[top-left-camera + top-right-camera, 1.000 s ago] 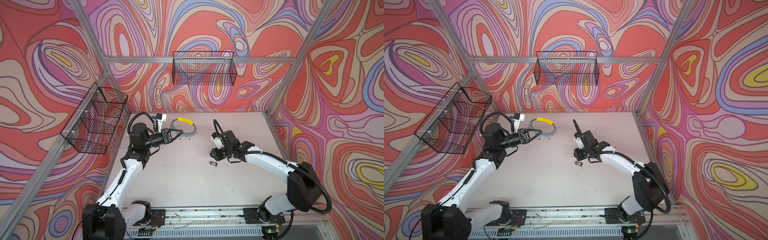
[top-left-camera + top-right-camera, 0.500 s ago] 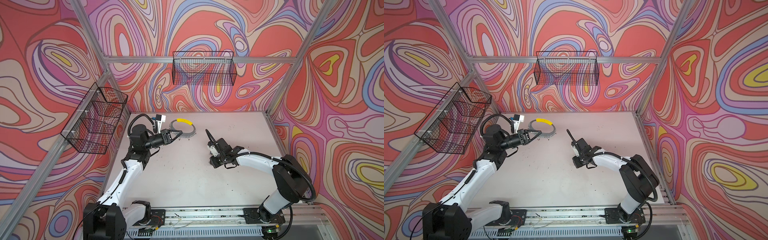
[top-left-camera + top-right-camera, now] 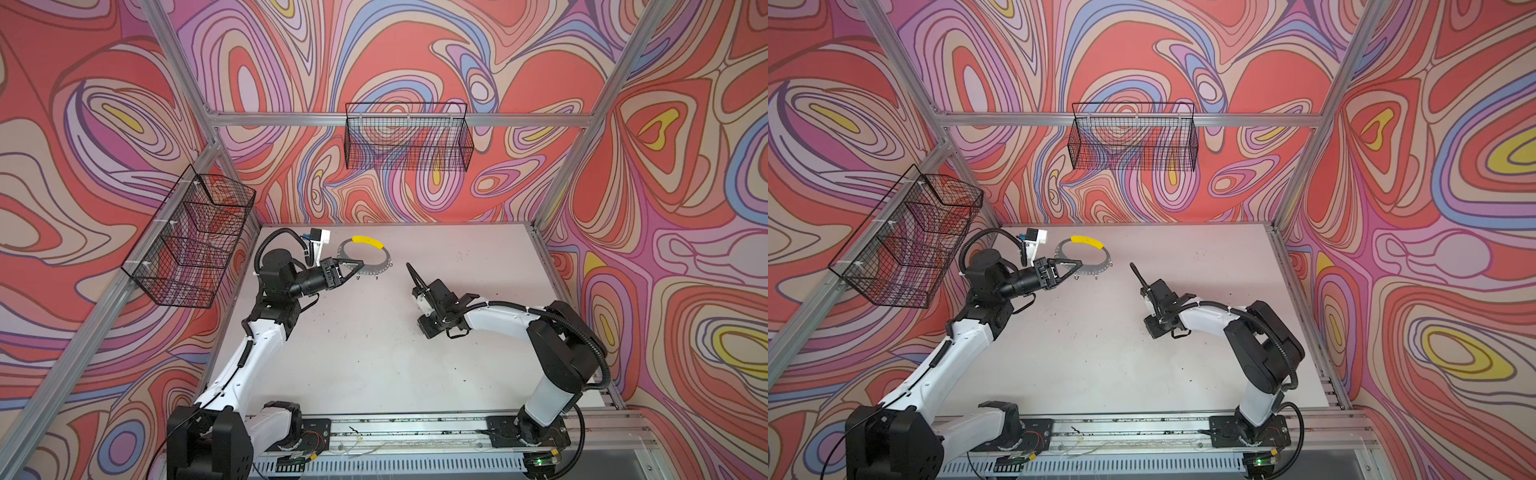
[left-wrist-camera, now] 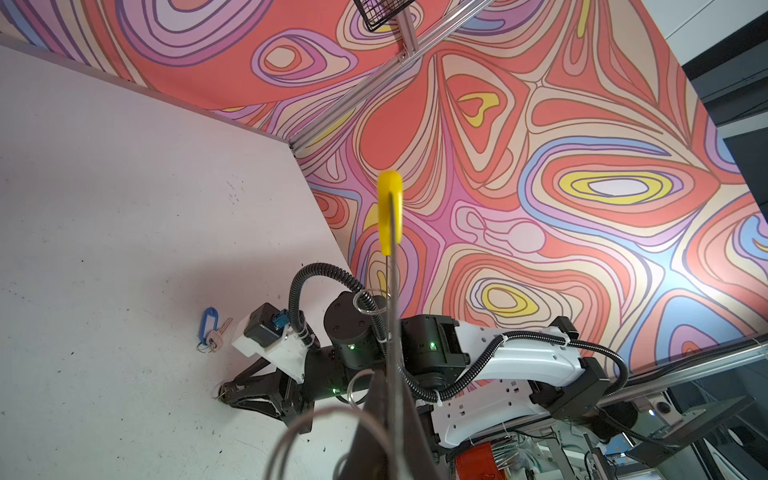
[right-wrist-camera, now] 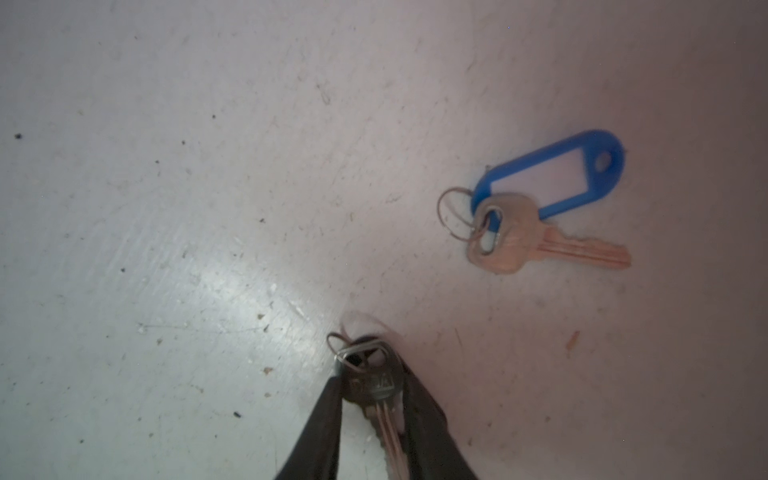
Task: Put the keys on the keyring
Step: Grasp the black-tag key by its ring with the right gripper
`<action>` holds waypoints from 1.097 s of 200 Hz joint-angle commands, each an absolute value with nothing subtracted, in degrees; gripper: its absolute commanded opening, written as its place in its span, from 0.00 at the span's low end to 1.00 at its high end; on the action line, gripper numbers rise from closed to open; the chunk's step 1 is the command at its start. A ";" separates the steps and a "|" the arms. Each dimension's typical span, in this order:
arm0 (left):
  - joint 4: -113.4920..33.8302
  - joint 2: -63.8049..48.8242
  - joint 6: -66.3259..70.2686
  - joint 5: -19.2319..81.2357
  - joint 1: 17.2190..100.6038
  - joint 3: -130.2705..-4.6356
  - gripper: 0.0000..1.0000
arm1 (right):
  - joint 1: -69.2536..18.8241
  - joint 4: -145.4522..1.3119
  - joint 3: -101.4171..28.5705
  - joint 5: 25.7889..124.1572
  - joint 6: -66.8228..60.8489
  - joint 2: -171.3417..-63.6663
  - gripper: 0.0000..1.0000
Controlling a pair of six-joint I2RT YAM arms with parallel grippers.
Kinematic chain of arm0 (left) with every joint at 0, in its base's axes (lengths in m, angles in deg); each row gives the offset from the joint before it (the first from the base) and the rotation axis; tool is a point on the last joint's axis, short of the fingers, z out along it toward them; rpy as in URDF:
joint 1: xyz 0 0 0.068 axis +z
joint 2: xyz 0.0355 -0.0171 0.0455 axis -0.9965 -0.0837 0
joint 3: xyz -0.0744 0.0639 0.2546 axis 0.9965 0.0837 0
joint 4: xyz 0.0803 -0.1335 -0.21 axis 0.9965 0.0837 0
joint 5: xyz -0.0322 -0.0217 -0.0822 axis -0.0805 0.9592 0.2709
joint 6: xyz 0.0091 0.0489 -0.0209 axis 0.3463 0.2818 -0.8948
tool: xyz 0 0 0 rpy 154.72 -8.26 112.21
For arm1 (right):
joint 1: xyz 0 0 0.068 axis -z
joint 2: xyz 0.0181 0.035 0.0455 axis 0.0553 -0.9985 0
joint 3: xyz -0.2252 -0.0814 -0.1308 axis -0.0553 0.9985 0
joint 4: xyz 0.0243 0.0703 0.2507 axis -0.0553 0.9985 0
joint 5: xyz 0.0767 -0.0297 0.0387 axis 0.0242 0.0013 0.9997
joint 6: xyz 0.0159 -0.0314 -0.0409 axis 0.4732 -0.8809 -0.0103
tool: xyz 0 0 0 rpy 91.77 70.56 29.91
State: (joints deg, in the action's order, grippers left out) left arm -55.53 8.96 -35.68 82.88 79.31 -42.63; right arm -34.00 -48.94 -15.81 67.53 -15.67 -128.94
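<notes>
The keyring, a thin grey hoop with a yellow segment, hangs well above the left half of the table. My left gripper is shut on its near rim. Small wire rings dangle from it. My right gripper points down at mid-table. Its fingers are closing on both sides of a dark-headed key lying on the table. The other of the keys, with a blue tag, lies loose beside it. The right arm hides both keys in both top views.
A black wire basket hangs on the left wall and another on the back wall. The arms' rail runs along the table's front edge. Patterned walls close in three sides.
My right gripper has come down onto the key that lay bare on the table, and its fingers are closing in on it. The left arm and keyring have not moved.
</notes>
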 commanded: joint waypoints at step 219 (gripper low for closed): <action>-52.05 9.95 -33.81 83.59 80.54 -43.24 0.00 | -34.02 -50.38 -17.43 67.88 -18.45 -132.07 0.21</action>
